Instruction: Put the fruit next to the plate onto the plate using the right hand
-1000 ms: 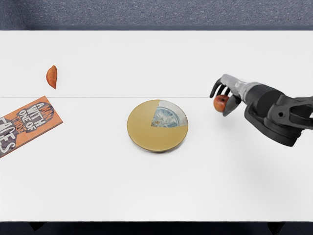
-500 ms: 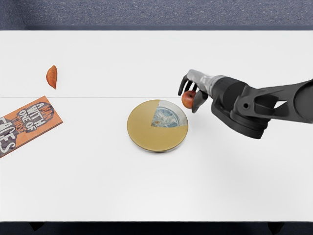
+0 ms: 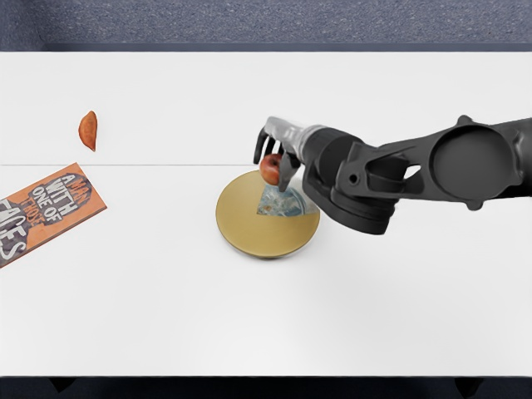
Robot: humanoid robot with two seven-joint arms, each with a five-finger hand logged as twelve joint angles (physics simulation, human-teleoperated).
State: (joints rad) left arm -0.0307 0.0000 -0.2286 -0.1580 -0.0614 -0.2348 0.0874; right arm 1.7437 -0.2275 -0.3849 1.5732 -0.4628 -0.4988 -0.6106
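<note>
since the earlier frames the right arm (image 3: 465, 162) has swung from the right side of the white table (image 3: 399, 316) to its middle, reaching in from the picture's right edge; it is the only arm in view. the round yellow plate (image 3: 249, 224) lies in the middle of the table, with a printed wedge on its far right part. well apart, at the left edge, lies a printed card (image 3: 46, 212). the right hand (image 3: 281, 148) hangs over the far rim of the plate, its fingers (image 3: 260, 152) curled downward and closed around the red fruit (image 3: 271, 169). the fruit looks round, so i see no long axis to mind. it sits under the palm, above the plate's far edge, and the plate's centre lies a little nearer to the camera and to the left of it. i judge the next move to be a small shift that way, then lowering and letting go. a small orange piece (image 3: 87, 130) lies far to the left.
</note>
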